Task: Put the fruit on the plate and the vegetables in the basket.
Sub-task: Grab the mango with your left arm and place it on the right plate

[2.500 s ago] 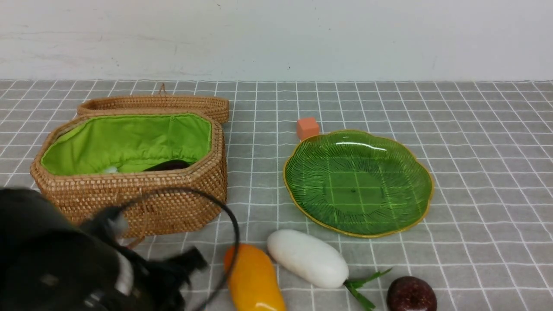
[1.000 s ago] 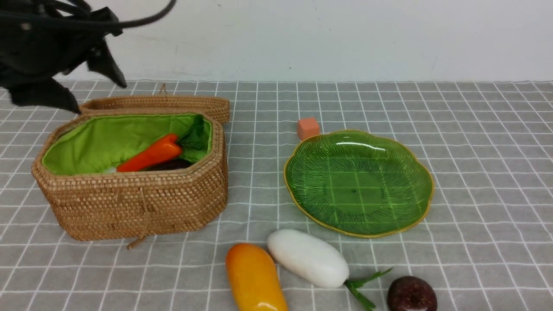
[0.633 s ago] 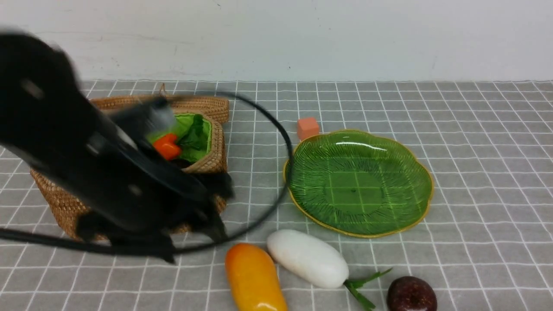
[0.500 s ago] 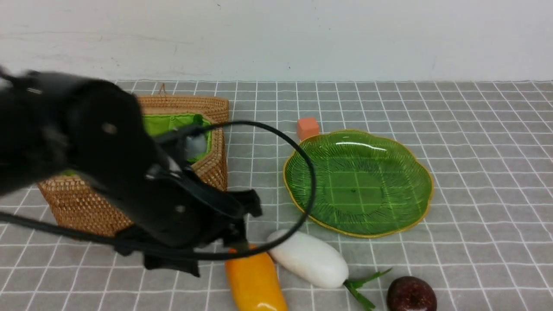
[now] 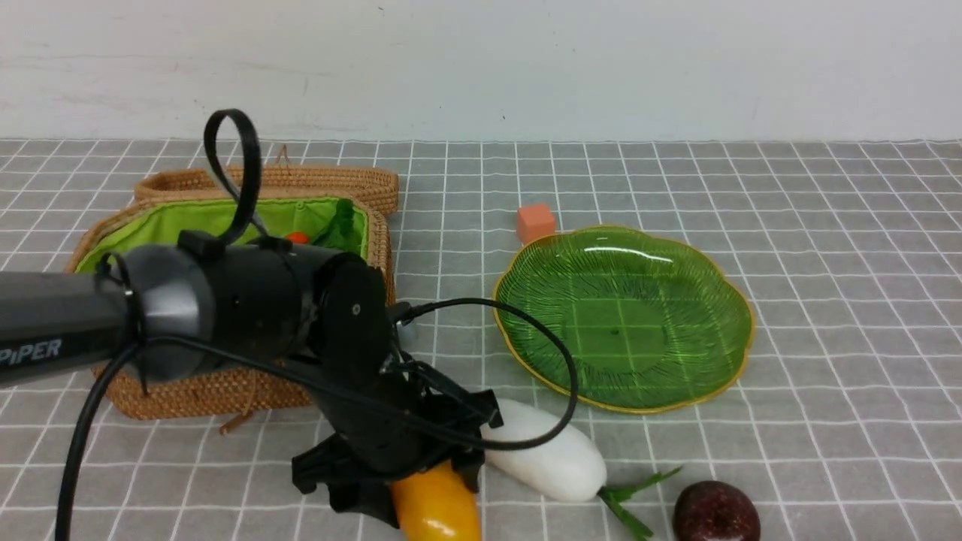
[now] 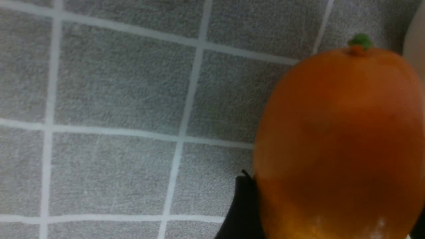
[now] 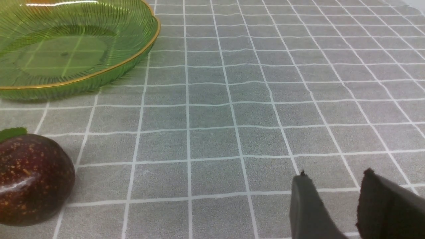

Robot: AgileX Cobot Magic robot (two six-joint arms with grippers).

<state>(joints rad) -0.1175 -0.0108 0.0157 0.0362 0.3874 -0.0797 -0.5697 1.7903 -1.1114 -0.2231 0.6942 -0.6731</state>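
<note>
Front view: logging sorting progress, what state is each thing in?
Tan woven wicker basket, open, orange carrot inside.
Green ribbed glass plate, empty.
Orange-yellow oblong mango, on grey checked cloth, between open jaws of left gripper.
White oblong radish, on cloth.
Dark maroon ball, on cloth.
Right gripper, open, empty.

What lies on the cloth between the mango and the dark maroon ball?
The white radish lies between the mango and the maroon ball, with its leafy end toward the ball. The front view shows this.

There's the grey white-gridded cloth (image 5: pixel 827 225), ribbed green glass plate (image 5: pixel 624 315) rimmed yellow, glossy orange-yellow oblong mango (image 5: pixel 436 511), and gold-speckled maroon ball fruit (image 5: pixel 714 515).
</note>
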